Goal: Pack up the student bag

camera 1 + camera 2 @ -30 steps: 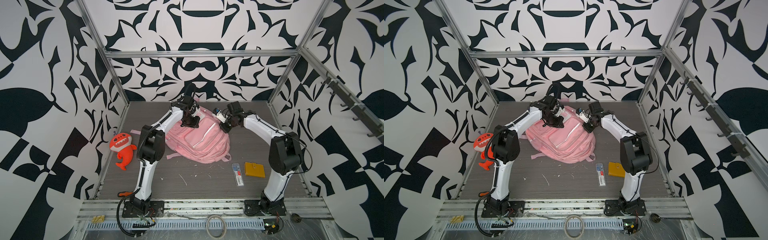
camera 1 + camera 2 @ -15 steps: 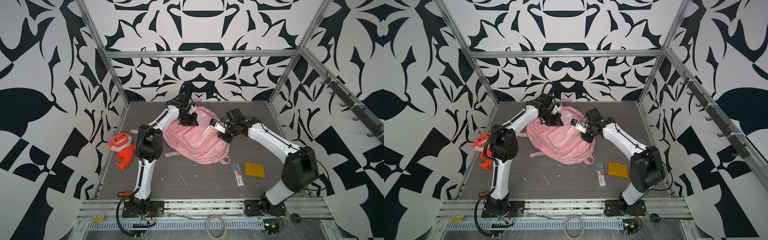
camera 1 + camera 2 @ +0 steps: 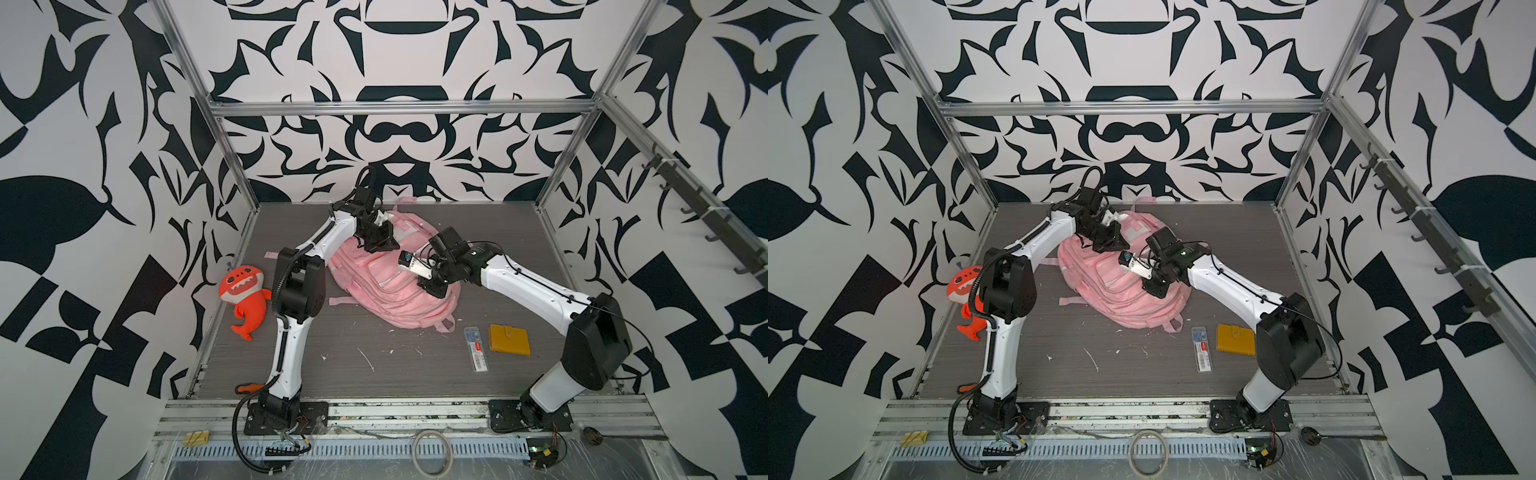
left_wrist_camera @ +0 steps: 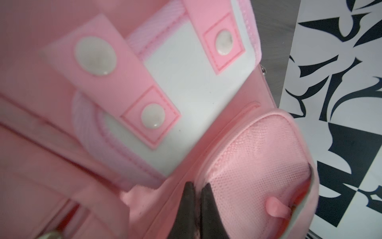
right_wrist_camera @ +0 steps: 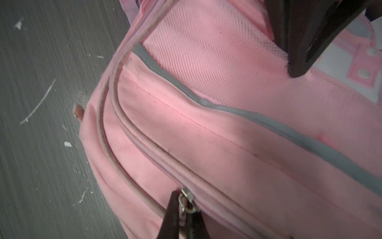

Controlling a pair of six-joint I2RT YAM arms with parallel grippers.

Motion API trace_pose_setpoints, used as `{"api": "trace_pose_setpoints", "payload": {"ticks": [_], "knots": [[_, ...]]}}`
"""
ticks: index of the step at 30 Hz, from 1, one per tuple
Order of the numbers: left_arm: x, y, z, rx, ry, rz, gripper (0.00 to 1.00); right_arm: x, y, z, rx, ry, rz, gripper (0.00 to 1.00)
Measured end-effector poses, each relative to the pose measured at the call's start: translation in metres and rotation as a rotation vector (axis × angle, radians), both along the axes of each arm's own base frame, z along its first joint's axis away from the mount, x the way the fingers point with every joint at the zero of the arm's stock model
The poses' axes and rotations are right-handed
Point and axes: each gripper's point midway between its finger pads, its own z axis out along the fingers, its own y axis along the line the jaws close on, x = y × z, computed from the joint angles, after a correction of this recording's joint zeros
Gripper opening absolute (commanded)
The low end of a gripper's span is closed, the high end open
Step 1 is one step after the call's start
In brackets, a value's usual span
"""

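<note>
Top views both: student bag (image 3: pixel 386 299) lies flat at centre, toward the far side, front pockets up. Outside it: shark plush (image 3: pixel 245 297) at left, orange wallet (image 3: pixel 509 339) and clear refill pack (image 3: pixel 476 348) at near right, so packing looks barely started. Closed left gripper (image 4: pixel 197 186) pinches the mesh pocket (image 4: pixel 258 155) edge at the bag's far end. The right gripper (image 5: pixel 184 200) is clamped on a zipper pull (image 5: pixel 187 203) near the bag's middle. Can't tell if that zip is opening or closing.

The grey table (image 3: pixel 374 374) bears the student bag (image 3: pixel 390 299), orange plush (image 3: pixel 245 299), yellow wallet (image 3: pixel 509 339) and clear case (image 3: pixel 476 349).
</note>
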Motion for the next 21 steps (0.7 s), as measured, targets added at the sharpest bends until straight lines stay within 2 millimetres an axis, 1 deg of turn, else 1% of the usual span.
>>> {"api": "trace_pose_setpoints", "payload": {"ticks": [4, 6, 13, 15, 21], "knots": [[0.010, -0.001, 0.005, -0.028, -0.005, 0.043, 0.00, 0.003, 0.004, -0.005, 0.064, 0.034, -0.095, 0.00], [0.013, -0.001, 0.006, -0.036, -0.009, 0.055, 0.00, 0.005, 0.000, -0.006, 0.090, 0.042, -0.147, 0.00], [0.024, -0.005, 0.009, -0.079, -0.019, 0.109, 0.00, 0.027, -0.030, 0.008, 0.185, 0.071, -0.332, 0.00], [0.026, -0.007, 0.009, -0.092, -0.004, 0.131, 0.00, 0.031, -0.034, 0.009, 0.193, 0.072, -0.359, 0.00], [0.034, -0.011, 0.016, -0.142, 0.043, 0.211, 0.00, 0.027, -0.029, 0.007, 0.196, 0.080, -0.361, 0.00]]}}
